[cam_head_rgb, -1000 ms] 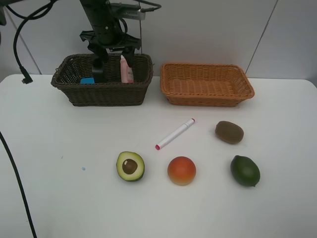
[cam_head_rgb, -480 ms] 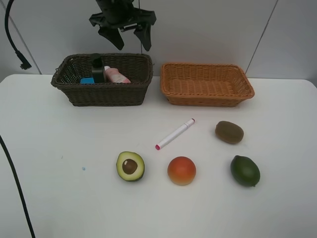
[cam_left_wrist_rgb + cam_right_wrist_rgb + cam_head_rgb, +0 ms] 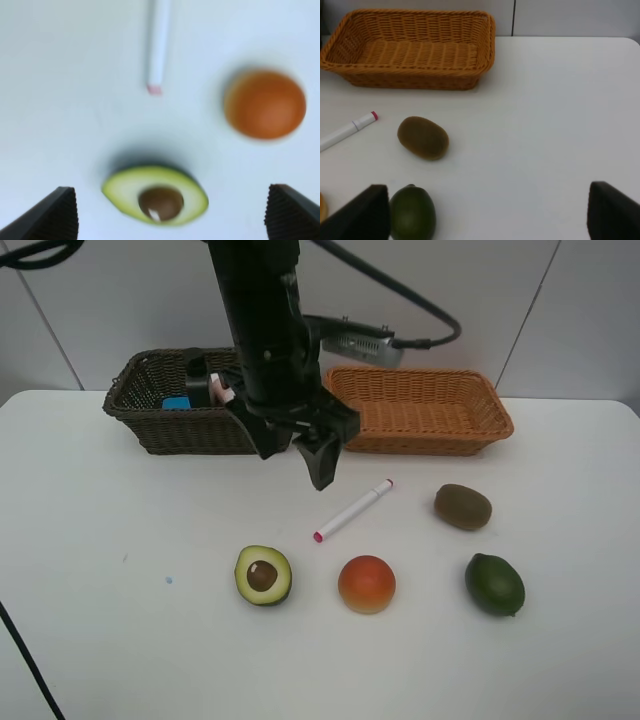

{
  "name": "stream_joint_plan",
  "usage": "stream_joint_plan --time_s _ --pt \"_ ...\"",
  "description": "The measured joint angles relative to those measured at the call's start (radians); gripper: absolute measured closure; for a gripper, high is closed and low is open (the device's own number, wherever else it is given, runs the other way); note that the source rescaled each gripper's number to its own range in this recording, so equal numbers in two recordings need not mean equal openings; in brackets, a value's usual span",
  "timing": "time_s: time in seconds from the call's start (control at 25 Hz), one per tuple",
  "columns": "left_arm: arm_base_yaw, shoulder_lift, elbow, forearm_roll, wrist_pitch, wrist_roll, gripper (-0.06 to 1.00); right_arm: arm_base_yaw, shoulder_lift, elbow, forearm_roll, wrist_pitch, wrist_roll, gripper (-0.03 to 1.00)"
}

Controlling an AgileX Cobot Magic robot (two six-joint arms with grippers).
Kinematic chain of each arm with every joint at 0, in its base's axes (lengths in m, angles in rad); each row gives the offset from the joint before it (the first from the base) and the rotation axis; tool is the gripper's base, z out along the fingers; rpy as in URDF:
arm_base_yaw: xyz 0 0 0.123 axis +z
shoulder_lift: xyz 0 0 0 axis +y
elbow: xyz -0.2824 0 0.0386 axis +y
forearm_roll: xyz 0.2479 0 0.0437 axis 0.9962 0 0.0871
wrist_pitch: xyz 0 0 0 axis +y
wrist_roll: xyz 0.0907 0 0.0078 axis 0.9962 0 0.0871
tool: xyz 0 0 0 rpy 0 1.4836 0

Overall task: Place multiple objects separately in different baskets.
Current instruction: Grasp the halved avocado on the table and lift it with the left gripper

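Left gripper (image 3: 295, 452) has come away from above the dark brown basket (image 3: 150, 422) and down, nearer and to the right, over the table (image 3: 90, 540). Jaws spread wide, holding nothing, touching nothing. It hangs just far-left of the white pink-tipped marker (image 3: 353, 511). The left wrist view shows the halved avocado (image 3: 263, 575) between the 2 fingertips (image 3: 55, 215), the marker's pink tip beyond it and the orange-red fruit (image 3: 367, 584) to one side.

Right gripper (image 3: 487, 210) is also wide open and empty, seen only in its wrist view, with the kiwi (image 3: 462, 507) and lime (image 3: 494, 584) close by.

All 5 loose items lie apart on the table. The dark basket, far left, holds the pink bottle (image 3: 222, 390), dark pump bottle (image 3: 197, 370) and a blue item (image 3: 176, 402). The light orange basket (image 3: 420, 412) is far right beside it, with nothing visible inside.
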Motion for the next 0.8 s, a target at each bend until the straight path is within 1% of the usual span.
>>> stream_joint_plan --time_s 0.08,0.16,0.28,0.36,0.52,0.8 --pt "-0.024 -0.005 0.066 0.026 0.001 0.0 0.02 0.0 0.0 0.0 0.0 0.0 0.0 -0.03" --pt "-0.029 -0.005 0.134 0.039 0.001 -0.004 0.02 0.0 0.0 0.0 0.0 0.0 0.0 -0.03" --pt "-0.029 -0.005 0.241 0.047 0.001 -0.008 0.02 0.0 0.0 0.0 0.0 0.0 0.0 -0.03" --pt "-0.029 -0.005 0.294 0.043 -0.016 -0.008 0.02 0.0 0.0 0.0 0.0 0.0 0.0 -0.03" --pt "-0.029 -0.005 0.365 0.012 -0.118 -0.005 0.02 0.0 0.0 0.0 0.0 0.0 0.0 -0.03" --pt "-0.029 -0.005 0.464 0.009 -0.288 0.015 0.02 0.0 0.0 0.0 0.0 0.0 0.0 -0.03"
